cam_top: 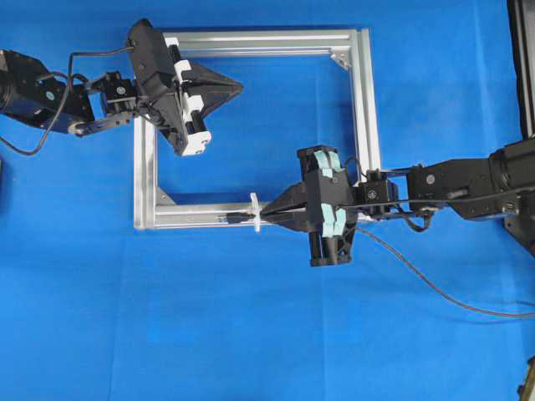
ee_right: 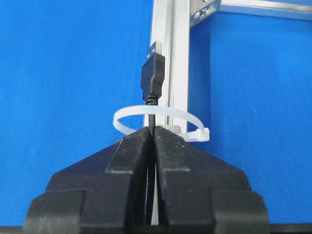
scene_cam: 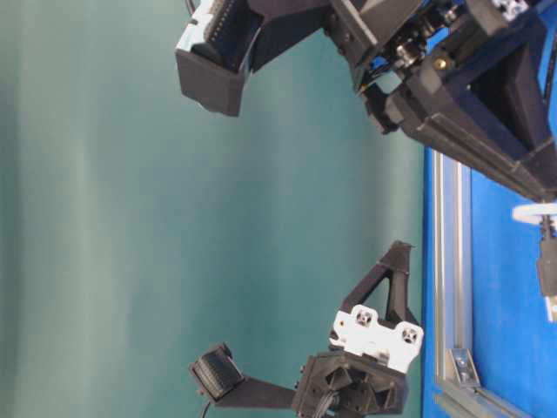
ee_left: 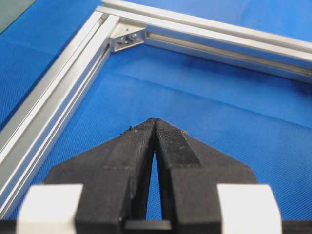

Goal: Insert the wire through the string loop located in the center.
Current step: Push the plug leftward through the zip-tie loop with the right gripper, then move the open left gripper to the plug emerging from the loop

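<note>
White loop (ee_right: pixel 158 122) on the frame's (cam_top: pixel 359 100) bottom rail has the wire (ee_right: pixel 152 73) plug already through it, right gripper (ee_right: pixel 153 134) clamped on the wire. Left gripper (ee_left: pixel 154 124) together, empty. Risk: fingers snag the loop, plug slips back.

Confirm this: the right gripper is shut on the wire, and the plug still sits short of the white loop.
Wrong on the plug. The right wrist view shows the plug already past the string loop, the wire running through it. The right gripper is indeed shut on the wire.
</note>
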Controlling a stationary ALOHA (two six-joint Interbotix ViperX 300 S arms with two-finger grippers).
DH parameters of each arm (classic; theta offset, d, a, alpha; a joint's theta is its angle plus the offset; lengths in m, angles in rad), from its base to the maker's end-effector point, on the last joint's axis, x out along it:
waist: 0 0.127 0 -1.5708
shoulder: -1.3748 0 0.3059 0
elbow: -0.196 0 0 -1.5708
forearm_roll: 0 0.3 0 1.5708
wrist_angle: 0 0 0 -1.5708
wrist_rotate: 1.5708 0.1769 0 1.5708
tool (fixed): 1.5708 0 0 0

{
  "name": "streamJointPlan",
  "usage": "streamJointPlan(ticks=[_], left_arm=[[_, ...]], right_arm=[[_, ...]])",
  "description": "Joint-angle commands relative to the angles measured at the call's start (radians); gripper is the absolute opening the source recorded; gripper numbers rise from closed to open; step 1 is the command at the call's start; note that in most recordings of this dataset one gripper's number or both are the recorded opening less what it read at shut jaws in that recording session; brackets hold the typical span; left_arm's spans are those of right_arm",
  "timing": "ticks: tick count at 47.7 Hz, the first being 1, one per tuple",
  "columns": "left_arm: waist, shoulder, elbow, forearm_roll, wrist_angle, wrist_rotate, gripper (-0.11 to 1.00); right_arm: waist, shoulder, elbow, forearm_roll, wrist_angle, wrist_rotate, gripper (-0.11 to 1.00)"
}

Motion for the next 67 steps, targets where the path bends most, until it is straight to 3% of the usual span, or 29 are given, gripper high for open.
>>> streamJointPlan(ticks=[1, 8, 34, 47, 67], left_arm=[[-0.002, -0.034, -0.006, 0.003, -0.005, -0.003, 0.0], [-0.025, -0.035, -0.005, 0.003, -0.002, -0.014, 0.0], [-0.29, -0.077, 0.034, 0.002, 0.002, -0.038, 0.0], [-0.334, -0.078, 0.041, 0.002, 0.029, -0.08, 0.0], [-0.344, -0.078, 0.038, 0.003, 0.029, -0.066, 0.0]], right_arm=[[0.002, -0.012, -0.017, 0.003, -0.006, 0.0, -0.02], [0.002, -0.012, -0.017, 0.003, -0.009, -0.002, -0.02], [0.002, -0.012, -0.017, 0.0, -0.011, -0.002, -0.02], [0.003, -0.012, -0.017, 0.0, -0.011, -0.002, -0.02], [0.005, -0.012, -0.015, 0.0, -0.009, -0.002, -0.02]])
